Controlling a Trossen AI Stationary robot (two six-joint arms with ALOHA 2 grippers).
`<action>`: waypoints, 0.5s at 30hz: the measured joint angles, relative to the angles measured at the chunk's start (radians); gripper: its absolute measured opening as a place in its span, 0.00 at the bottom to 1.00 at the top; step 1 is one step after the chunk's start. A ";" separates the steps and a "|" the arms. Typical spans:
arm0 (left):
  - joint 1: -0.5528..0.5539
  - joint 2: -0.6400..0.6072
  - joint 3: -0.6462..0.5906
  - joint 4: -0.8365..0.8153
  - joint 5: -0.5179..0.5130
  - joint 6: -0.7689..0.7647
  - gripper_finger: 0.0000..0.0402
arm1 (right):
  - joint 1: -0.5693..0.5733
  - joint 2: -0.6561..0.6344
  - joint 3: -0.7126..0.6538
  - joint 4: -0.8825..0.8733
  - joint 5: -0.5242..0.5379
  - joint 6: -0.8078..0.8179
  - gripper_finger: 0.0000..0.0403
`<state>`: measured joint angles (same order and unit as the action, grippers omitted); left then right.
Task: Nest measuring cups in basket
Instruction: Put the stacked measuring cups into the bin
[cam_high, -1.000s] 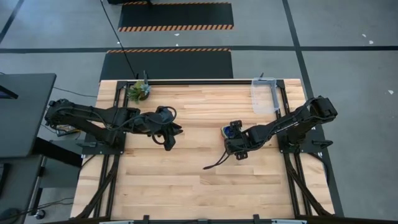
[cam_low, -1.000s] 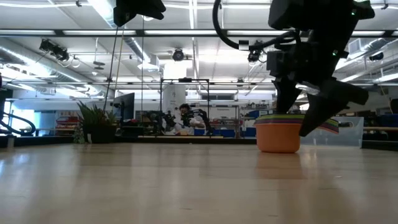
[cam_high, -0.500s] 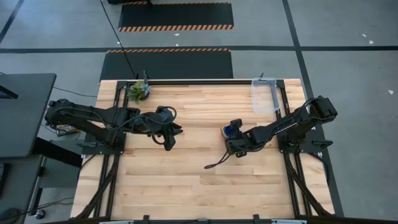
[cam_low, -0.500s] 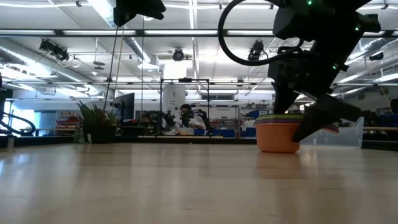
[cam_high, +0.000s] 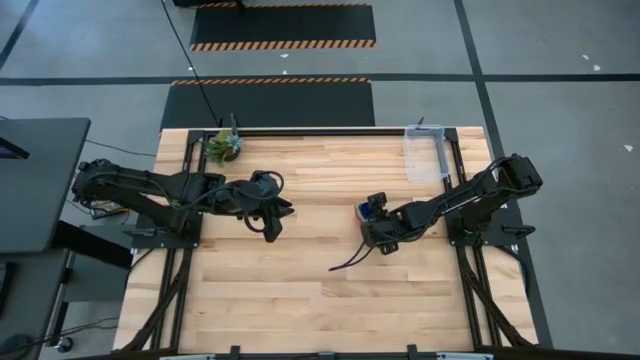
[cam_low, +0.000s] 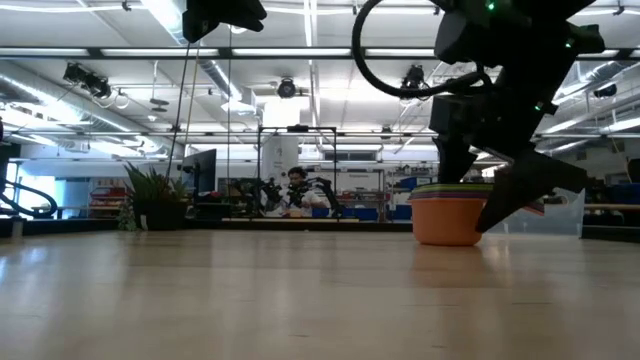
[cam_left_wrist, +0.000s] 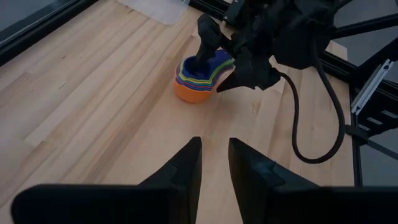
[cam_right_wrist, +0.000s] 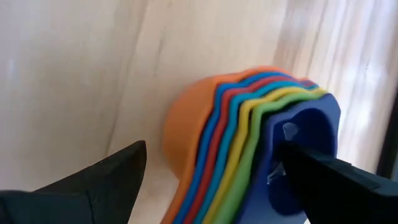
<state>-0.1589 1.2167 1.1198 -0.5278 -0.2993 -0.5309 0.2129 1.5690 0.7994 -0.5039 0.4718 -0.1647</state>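
Observation:
The measuring cups (cam_high: 367, 211) stand nested in one stack on the table right of centre, orange outermost and dark blue innermost (cam_right_wrist: 311, 130). My right gripper (cam_left_wrist: 224, 65) is open and comes down over the stack: one finger (cam_left_wrist: 203, 55) reaches into the blue cup, the other (cam_left_wrist: 247, 76) stands outside the stack. In the right wrist view a gap shows between the outer finger (cam_right_wrist: 87, 180) and the orange wall (cam_right_wrist: 186, 137). The clear basket (cam_high: 425, 155) sits at the far right edge. My left gripper (cam_left_wrist: 214, 152) hovers left of centre, slightly open, with nothing between its fingers. My right gripper straddles the stack's rim from above, slanting down. Its outer finger stands apart from the orange wall. Whether the finger inside the blue cup (cam_right_wrist: 292, 146) touches it, I cannot tell.
A small potted plant (cam_high: 225, 145) stands at the table's far left corner. Bare wood lies between the two arms and along the near half of the table. A black cable (cam_high: 345, 262) trails from my right wrist over the table.
My right gripper has rolled and tipped a little over the cup stack, come down slightly, and is still moving slowly. Its fingers have stayed wide apart. The stack has not moved.

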 joint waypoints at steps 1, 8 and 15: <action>0.000 0.000 0.000 0.000 0.000 -0.001 0.22 | 0.000 0.001 -0.001 -0.002 0.019 0.004 0.93; 0.000 0.000 0.000 0.000 0.000 0.000 0.22 | 0.000 0.002 -0.002 -0.008 0.087 0.014 0.93; 0.000 0.000 0.000 0.000 0.000 0.000 0.22 | 0.006 0.002 -0.002 0.009 0.100 0.016 0.93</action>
<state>-0.1592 1.2167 1.1198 -0.5274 -0.2993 -0.5309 0.2187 1.5707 0.7975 -0.4951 0.5717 -0.1486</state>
